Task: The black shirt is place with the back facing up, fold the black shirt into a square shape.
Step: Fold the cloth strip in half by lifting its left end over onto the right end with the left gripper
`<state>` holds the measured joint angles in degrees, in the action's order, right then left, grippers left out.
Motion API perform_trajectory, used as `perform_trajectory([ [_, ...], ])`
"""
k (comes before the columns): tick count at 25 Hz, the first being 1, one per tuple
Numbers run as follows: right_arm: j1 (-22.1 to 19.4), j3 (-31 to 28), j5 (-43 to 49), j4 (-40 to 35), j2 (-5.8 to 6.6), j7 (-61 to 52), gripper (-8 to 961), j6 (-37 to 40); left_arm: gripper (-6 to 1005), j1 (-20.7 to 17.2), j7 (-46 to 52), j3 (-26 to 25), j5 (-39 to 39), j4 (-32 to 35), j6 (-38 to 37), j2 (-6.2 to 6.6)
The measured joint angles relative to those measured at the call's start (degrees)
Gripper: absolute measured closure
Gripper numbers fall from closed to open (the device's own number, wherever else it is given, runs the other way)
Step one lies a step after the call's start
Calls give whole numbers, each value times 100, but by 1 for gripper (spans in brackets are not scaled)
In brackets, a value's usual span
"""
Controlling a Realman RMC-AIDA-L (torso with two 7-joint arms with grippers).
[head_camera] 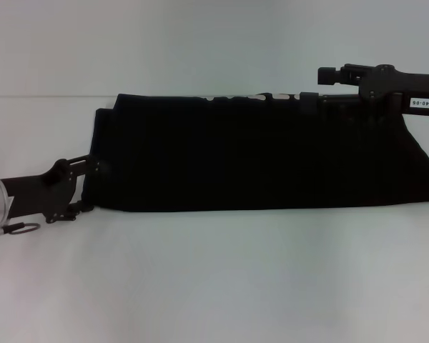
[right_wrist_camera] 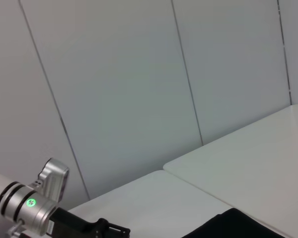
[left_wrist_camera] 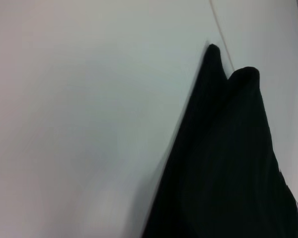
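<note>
The black shirt (head_camera: 257, 153) lies across the white table (head_camera: 214, 279) as a long, wide band. A strip of white lettering (head_camera: 243, 96) shows along its far edge. My left gripper (head_camera: 93, 170) is at the shirt's left end, low against the fabric, where it merges with the black cloth. My right gripper (head_camera: 309, 98) is at the far edge of the shirt, right of the middle, with its arm reaching in from the right. The left wrist view shows a folded edge of the shirt (left_wrist_camera: 228, 163) with two rounded bumps. The right wrist view catches only a corner of the shirt (right_wrist_camera: 238, 225).
The white table has bare surface in front of the shirt and to its left (left_wrist_camera: 79, 124). A panelled grey wall (right_wrist_camera: 139, 89) stands behind the table. The left arm's silver wrist (right_wrist_camera: 32, 203) with a green light appears in the right wrist view.
</note>
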<state>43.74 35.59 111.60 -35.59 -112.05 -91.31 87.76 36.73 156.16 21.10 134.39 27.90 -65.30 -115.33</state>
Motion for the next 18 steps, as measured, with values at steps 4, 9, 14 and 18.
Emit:
perform_trajectory([
  [4, -3, 0, -2, 0, 0, -1, 41, 23, 117, 23, -7, 16, 5, -4, 29, 2],
  [9, -22, 0, -6, 0, 0, -1, 42, 27, 120, -42, -7, 2, 8, 4, -6, 2],
  [14, -24, 0, -7, 0, 0, -1, 42, 30, 122, -71, 8, -1, 6, 6, -121, -11],
  [18, -23, 0, -9, 0, 0, 2, 42, 30, 124, -77, 14, 10, 5, -9, -138, -27],
])
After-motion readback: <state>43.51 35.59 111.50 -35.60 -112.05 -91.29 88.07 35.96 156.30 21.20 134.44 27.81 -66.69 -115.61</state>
